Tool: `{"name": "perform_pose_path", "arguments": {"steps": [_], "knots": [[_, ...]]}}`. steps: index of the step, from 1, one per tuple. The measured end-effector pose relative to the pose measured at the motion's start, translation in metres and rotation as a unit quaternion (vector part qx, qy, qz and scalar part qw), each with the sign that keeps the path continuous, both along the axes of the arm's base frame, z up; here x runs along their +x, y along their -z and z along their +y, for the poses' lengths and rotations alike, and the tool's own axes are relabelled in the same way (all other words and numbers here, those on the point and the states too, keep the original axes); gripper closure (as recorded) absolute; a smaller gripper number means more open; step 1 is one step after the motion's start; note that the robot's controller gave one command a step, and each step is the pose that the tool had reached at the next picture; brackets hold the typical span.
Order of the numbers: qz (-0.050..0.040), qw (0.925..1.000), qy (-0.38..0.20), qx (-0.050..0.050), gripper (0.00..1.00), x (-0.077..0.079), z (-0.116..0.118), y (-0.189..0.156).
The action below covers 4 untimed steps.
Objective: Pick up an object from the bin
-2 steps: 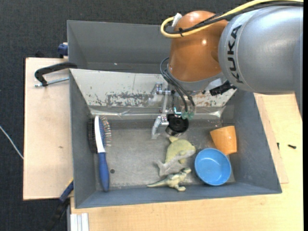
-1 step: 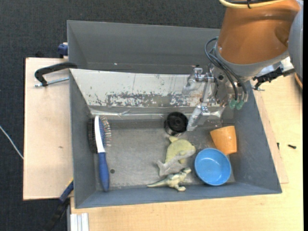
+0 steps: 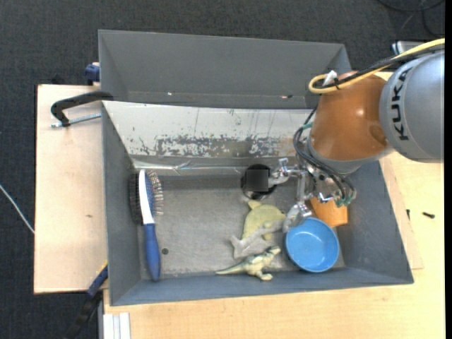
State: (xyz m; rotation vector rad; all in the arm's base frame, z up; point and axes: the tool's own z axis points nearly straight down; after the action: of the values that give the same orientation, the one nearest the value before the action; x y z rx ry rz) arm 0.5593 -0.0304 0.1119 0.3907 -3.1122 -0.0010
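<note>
**Q:** Gripper?
**A:** Gripper (image 3: 305, 193) sits low in the right half of the bin (image 3: 212, 69), under the arm's orange cover (image 3: 347, 122). Open or closed, can't tell. Cables clutter it.

**Q:** Holding anything?
**A:** Nothing visible in it.

**Q:** Nearest things?
**A:** Blue bowl (image 3: 311, 246), upright, just in front of the gripper. The gripper's tip is at the bowl's upper-left rim; whether they touch, can't tell. Orange block (image 3: 332, 212) is just to the right, partly hidden by the bowl. Pale green disc (image 3: 263, 221) is just to the left. Black lump (image 3: 256, 179) is up-left, near the back wall.

**Q:** Rest?
**A:** Grey toy (image 3: 247, 244) lies against the disc's lower edge. Greenish lizard toy (image 3: 248, 265) is below that at the front wall, beside the bowl. Brush (image 3: 148, 224), blue handle and white head, lies well apart along the left wall.
</note>
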Motion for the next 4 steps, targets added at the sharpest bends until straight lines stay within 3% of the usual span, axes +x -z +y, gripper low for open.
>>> {"name": "perform_pose_path", "arguments": {"steps": [1,2,3,4], "knots": [[-0.0094,0.9997,0.024,0.002,0.0,0.033,-0.01,0.024],[-0.031,0.9987,0.041,0.0,0.0,0.007,-0.001,0.028],[-0.0261,0.9971,0.071,-0.003,0.0,0.003,0.019,0.029],[-0.037,0.9968,0.07,0.0,1.0,0.008,0.021,0.025]]}}
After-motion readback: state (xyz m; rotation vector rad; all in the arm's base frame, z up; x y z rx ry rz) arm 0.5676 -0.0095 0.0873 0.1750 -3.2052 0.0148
